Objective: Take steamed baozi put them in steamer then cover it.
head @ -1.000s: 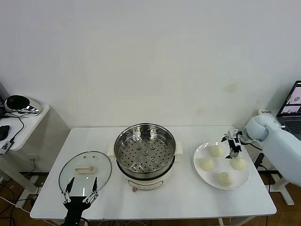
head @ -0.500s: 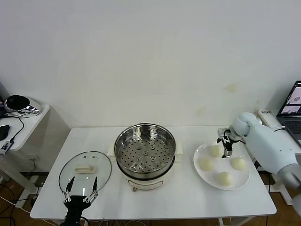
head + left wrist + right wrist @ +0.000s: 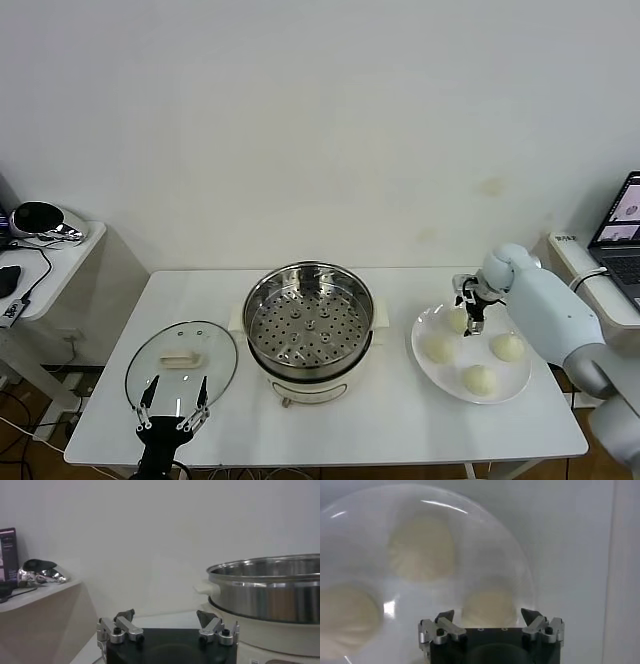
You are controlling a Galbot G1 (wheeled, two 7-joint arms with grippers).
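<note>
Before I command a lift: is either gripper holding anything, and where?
Nothing is held. The right gripper hovers open over the rear baozi on the plate; the left gripper is empty.

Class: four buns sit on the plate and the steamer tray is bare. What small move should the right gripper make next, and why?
Probably lower and close on the rear baozi: the right gripper hangs over it, fingers apart, nothing held, and the steamer is empty.
</note>
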